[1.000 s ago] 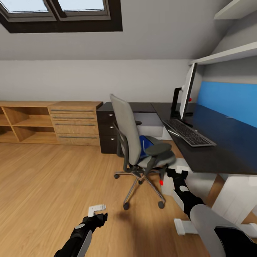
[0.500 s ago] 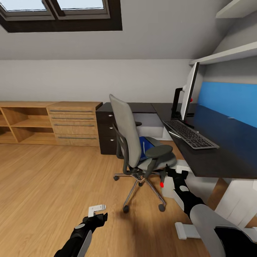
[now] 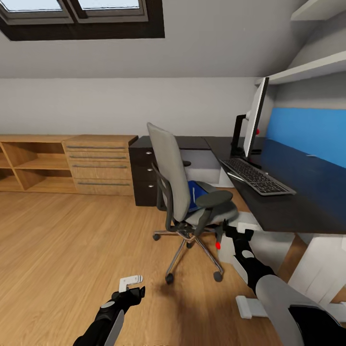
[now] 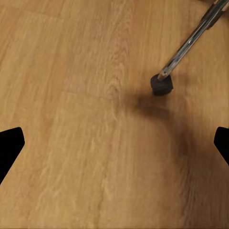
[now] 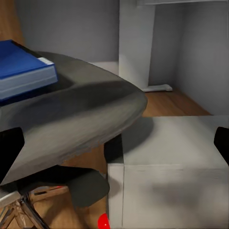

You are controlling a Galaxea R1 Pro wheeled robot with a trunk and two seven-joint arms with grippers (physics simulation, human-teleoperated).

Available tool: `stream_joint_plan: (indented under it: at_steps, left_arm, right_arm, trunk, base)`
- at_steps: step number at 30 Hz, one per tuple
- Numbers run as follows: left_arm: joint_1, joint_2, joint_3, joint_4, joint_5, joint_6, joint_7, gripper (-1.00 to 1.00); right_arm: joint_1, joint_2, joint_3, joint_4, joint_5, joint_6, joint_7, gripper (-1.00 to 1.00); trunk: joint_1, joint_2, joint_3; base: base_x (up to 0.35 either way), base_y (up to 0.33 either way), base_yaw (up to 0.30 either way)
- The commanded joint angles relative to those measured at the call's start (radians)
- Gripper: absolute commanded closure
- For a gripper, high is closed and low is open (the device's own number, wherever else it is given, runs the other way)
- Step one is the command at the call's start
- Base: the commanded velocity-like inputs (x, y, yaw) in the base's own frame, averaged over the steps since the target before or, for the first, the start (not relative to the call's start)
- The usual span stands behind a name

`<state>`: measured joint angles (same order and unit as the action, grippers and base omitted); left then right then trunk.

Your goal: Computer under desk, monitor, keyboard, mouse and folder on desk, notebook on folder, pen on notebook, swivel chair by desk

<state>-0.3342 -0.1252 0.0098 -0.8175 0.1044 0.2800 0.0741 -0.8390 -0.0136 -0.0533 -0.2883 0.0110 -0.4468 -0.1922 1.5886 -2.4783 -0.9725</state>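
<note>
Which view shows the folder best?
The right wrist view: the blue folder lies close and large on the chair seat, white page edges visible. The head view shows a small blue patch behind the chair's backrest. The left wrist view shows floor and a castor.

Attic room of a home, fitted as a study: sloped ceiling with skylight (image 3: 79,9), wood-plank floor (image 3: 62,250), low light-wood cabinet (image 3: 67,163) along the wall, black-topped desk (image 3: 293,192) bearing monitor (image 3: 253,120) and keyboard (image 3: 257,176), grey swivel chair (image 3: 185,192) beside it, wall shelves (image 3: 307,67).
</note>
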Motion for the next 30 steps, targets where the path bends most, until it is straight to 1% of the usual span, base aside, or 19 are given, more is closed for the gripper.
stream_joint_plan:
  at_steps: [1,3,7,11,22,27,30]
  left_arm:
    - [0.000,-0.001,0.001,-0.002,0.011,0.005,0.004,-1.00]
    - [0.000,-0.001,0.001,-0.002,0.011,0.005,0.004,-1.00]
    - [0.000,0.000,0.001,-0.002,0.011,0.006,0.004,-1.00]
    - [0.000,0.001,0.001,-0.002,0.010,0.006,0.004,-1.00]
    - [0.000,0.002,0.002,0.009,0.010,0.006,0.004,-1.00]
    - [0.000,0.001,0.001,0.026,0.008,0.005,0.003,-1.00]
    - [0.000,0.001,0.000,0.033,0.008,0.005,0.004,-1.00]
  right_arm:
    - [-0.001,0.001,-0.003,0.002,0.001,-0.011,0.000,-1.00]
    - [0.000,0.001,-0.003,0.002,0.001,-0.017,0.000,-1.00]
    - [0.000,0.001,-0.003,0.002,0.001,-0.023,0.000,-1.00]
    - [0.000,0.002,-0.003,0.002,0.000,-0.024,0.000,-1.00]
    - [0.000,0.014,-0.003,0.001,-0.001,-0.047,-0.002,-1.00]
    - [0.000,0.027,-0.005,0.002,0.000,-0.049,-0.002,-1.00]
    - [0.000,0.031,-0.005,0.002,0.000,-0.050,-0.008,-1.00]
  trunk:
    - [0.004,-0.008,-0.004]
    - [0.011,-0.022,-0.010]
    - [0.013,-0.023,-0.026]
    - [0.013,-0.023,-0.026]
    - [0.013,-0.023,-0.026]
    - [0.013,-0.023,-0.026]
    - [0.013,-0.023,-0.026]
  base:
    - [0.000,0.000,0.000]
    - [0.000,0.000,0.000]
    - [0.000,0.000,0.000]
    - [0.000,0.000,0.000]
    - [0.005,0.000,0.000]
    - [0.164,0.000,0.000]
    - [0.135,0.000,0.000]
